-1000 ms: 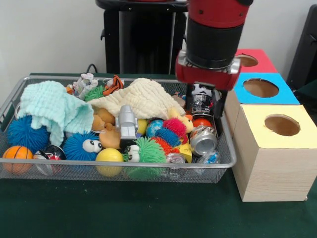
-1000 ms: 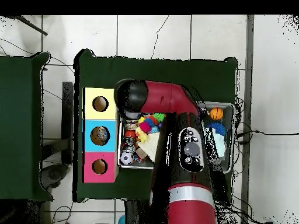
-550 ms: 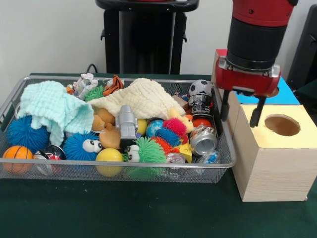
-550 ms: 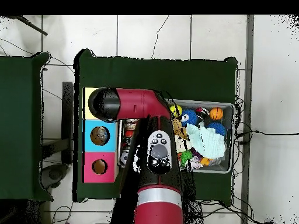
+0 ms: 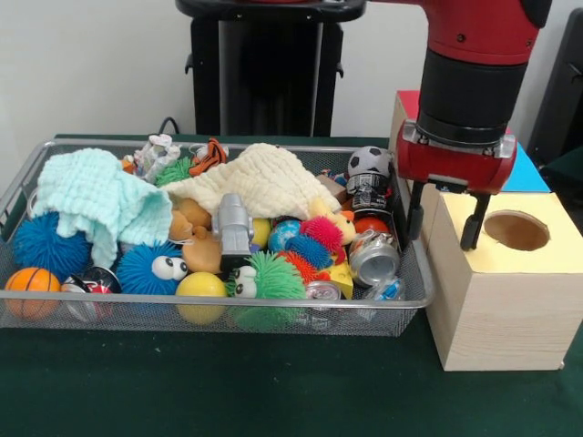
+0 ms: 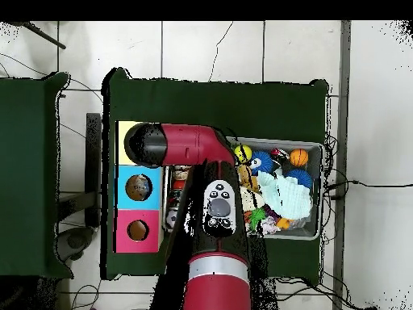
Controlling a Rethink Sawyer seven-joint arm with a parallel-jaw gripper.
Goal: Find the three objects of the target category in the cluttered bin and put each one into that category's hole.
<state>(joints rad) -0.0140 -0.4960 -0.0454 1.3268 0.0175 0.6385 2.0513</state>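
Note:
My gripper [image 5: 444, 226] hangs open over the left part of the yellow box [image 5: 496, 291], just left of its round hole [image 5: 516, 230]. Nothing shows between its fingers. In the overhead view the arm's end [image 6: 146, 144] covers the yellow box [image 6: 123, 131] and hides the gripper. The wire bin [image 5: 219, 308] holds several drink cans at its right end: a crushed silver can [image 5: 373, 258], a black can [image 5: 369, 193] and a small can [image 5: 321, 292] at the front. Spiky balls, plush toys and two cloths fill the remainder.
A blue box [image 5: 531, 173] and a red box [image 5: 406, 102] stand behind the yellow one; the overhead view shows the blue box [image 6: 139, 188] and red box [image 6: 137, 231] with their holes. A soccer ball [image 5: 369, 162] sits at the bin's back right.
The arm left the bin's right end and swung over to the yellow box. In the last half second it dropped slightly.

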